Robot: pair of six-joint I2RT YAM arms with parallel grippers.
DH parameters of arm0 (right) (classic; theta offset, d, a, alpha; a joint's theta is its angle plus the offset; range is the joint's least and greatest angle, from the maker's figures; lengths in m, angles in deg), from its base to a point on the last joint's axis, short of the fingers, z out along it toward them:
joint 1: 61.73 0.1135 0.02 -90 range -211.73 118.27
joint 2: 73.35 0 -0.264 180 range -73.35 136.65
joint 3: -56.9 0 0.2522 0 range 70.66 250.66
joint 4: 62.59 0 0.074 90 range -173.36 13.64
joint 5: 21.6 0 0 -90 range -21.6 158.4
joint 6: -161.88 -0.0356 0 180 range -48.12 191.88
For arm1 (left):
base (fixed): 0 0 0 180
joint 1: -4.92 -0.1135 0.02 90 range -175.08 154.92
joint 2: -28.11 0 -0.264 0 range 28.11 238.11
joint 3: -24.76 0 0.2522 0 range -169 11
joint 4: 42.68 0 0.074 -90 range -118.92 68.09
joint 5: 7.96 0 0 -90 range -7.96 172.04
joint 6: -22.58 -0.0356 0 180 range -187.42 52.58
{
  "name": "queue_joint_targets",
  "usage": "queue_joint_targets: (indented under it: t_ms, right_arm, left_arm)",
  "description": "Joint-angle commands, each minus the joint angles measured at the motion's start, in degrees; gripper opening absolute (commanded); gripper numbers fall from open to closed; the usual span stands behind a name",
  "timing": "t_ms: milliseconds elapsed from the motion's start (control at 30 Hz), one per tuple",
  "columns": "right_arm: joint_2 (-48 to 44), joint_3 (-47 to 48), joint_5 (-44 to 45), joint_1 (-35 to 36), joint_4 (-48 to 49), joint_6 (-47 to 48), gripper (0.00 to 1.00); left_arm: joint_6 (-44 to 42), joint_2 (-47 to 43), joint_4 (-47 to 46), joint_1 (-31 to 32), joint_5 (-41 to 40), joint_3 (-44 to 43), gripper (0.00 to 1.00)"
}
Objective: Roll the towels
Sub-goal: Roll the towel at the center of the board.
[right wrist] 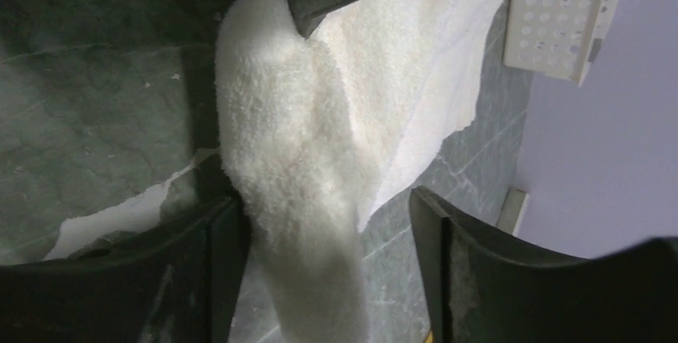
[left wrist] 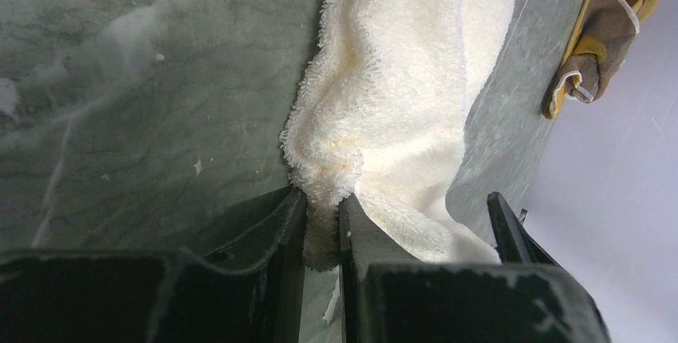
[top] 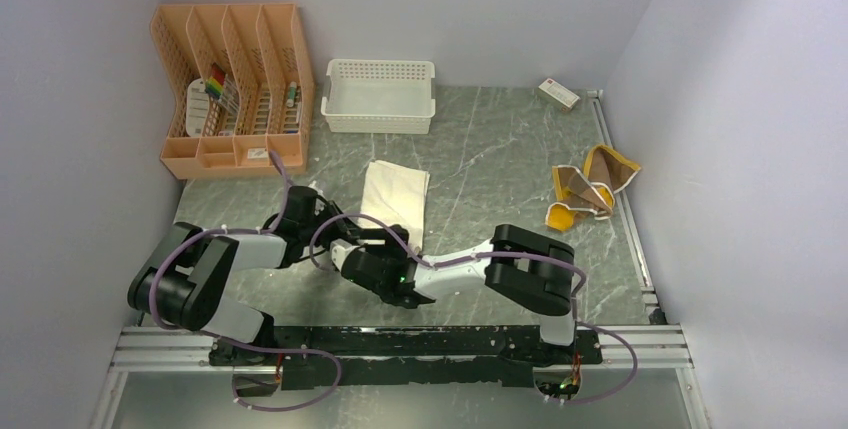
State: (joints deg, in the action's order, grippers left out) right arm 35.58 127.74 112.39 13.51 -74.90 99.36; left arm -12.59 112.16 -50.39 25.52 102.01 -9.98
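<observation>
White towel (top: 395, 194) lies flat, its near end bunched up.

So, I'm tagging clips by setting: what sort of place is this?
Likely a lab test cell, not a home: plain walls box in a marble-look table, robot arms sit bolted to a rail, and a file rack and basket look like props.

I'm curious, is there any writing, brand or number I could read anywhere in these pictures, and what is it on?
None can be read.
Small box at the back right: red-and-white print, too small to read.
White tag on the orange file rack: too small to read.
White towel and yellow towel: no writing visible.
</observation>
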Motion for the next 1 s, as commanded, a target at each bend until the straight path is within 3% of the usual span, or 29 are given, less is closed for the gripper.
queue_joint_targets:
  t_ms: [0, 167, 367, 600, 700, 833, 967]
  right_arm:
    - [2.31, -1.53, 0.31, -0.35, -0.09, 0.66, 0.64]
    - [0.69, -0.10, -5.96, -2.33, -3.95, -2.75, 0.49]
    - [-3.95, 2.70, -27.50, -10.57, -8.27, -9.06, 0.37]
    - [-2.12, 10.08, -49.03, -18.37, -15.96, -14.18, 0.26]
    - [-1.12, 12.50, -59.70, -21.82, -18.78, -16.32, 0.24]
    - [0.42, 14.85, -72.30, -26.63, -23.15, -17.66, 0.23]
    - [2.84, 16.43, -81.28, -30.10, -26.31, -18.42, 0.24]
  left_arm:
    - [-3.22, 0.73, 8.18, -1.25, 0.57, 1.78, 0.24]
    - [-3.96, -0.57, 9.41, -2.37, 1.07, 1.45, 0.24]
    - [-4.98, 0.22, 9.60, -3.27, 1.81, 0.50, 0.25]
    - [-5.15, 0.58, 10.54, -4.16, 2.84, -1.41, 0.27]
    - [-7.20, -3.15, 16.28, -5.90, 1.56, -4.50, 0.41]
    - [-11.03, -11.19, 26.86, -8.85, -3.16, -10.21, 0.73]
    - [-13.42, -17.96, 33.50, -12.05, -6.28, -14.23, 0.80]
